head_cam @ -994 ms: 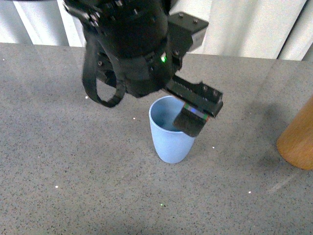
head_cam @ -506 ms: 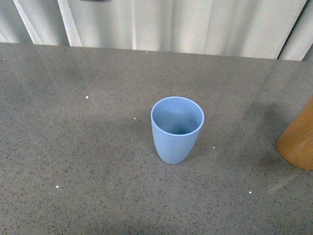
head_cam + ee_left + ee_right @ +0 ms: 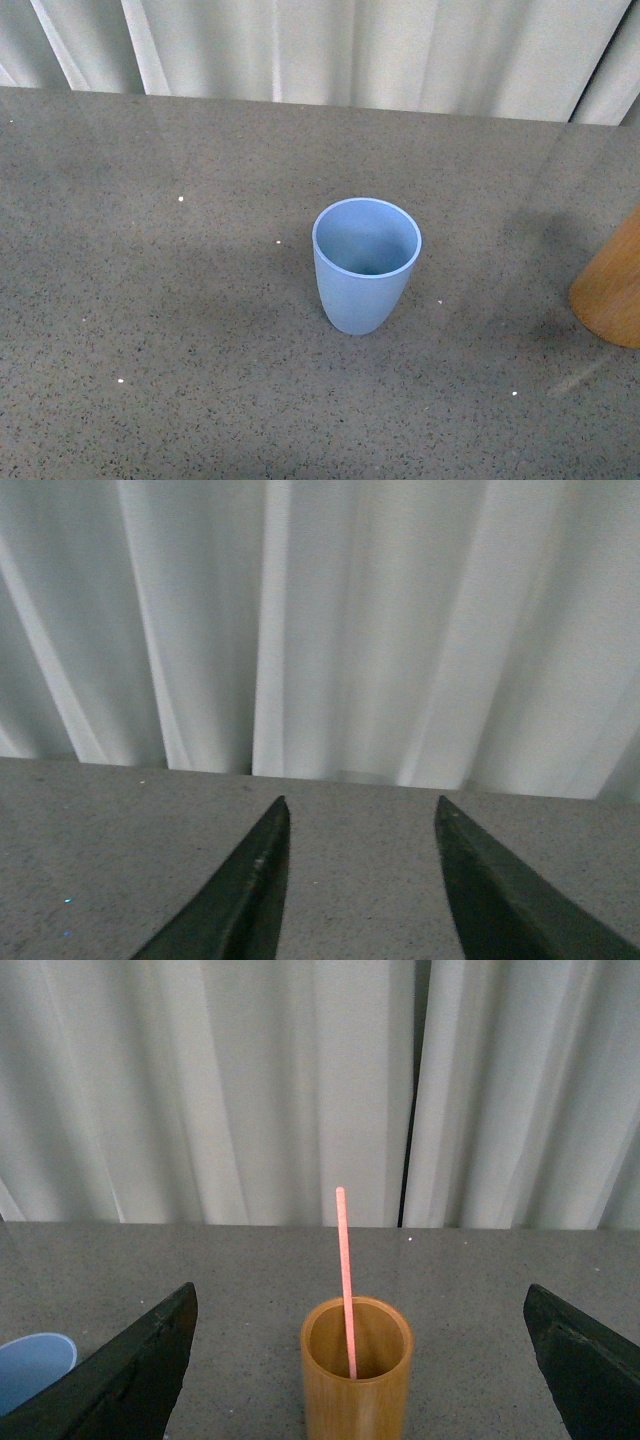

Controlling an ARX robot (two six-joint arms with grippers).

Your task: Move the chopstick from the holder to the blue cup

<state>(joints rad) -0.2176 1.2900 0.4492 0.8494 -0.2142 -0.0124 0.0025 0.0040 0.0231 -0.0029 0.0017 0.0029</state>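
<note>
Blue cup [image 3: 366, 265] stands upright about mid-table, a bit right of centre, on the grey speckled table [image 3: 150, 300]. Mouth open to the camera, and only its own blue wall and floor show inside. Plain surface on the side facing the front camera.

Holder [image 3: 610, 295], a tan wooden cylinder, stands at the right edge of the front view, cut off by the frame, well apart from the cup and to its right. Its top is out of shot there.

The right wrist view shows the holder [image 3: 356, 1380] upright with the rim fully visible. One pink chopstick [image 3: 345, 1270] stands in it, leaning slightly, lower end inside, upper end well above the rim. A slice of the cup [image 3: 30, 1365] shows at the frame edge.

Right gripper [image 3: 360, 1295]: claw spread wide, nothing gripped. The dark fingers [image 3: 130, 1370] sit at either side of the picture, and holder and chopstick appear in the gap but farther off, not touched.

Left gripper [image 3: 360, 805]: claw parted, nothing between its fingers [image 3: 255, 880]. Only bare table and the far white curtain [image 3: 330, 630] show past the tips.

The curtain also hangs along the far edge of the table in the front view; chopstick in the holder, not in the cup
</note>
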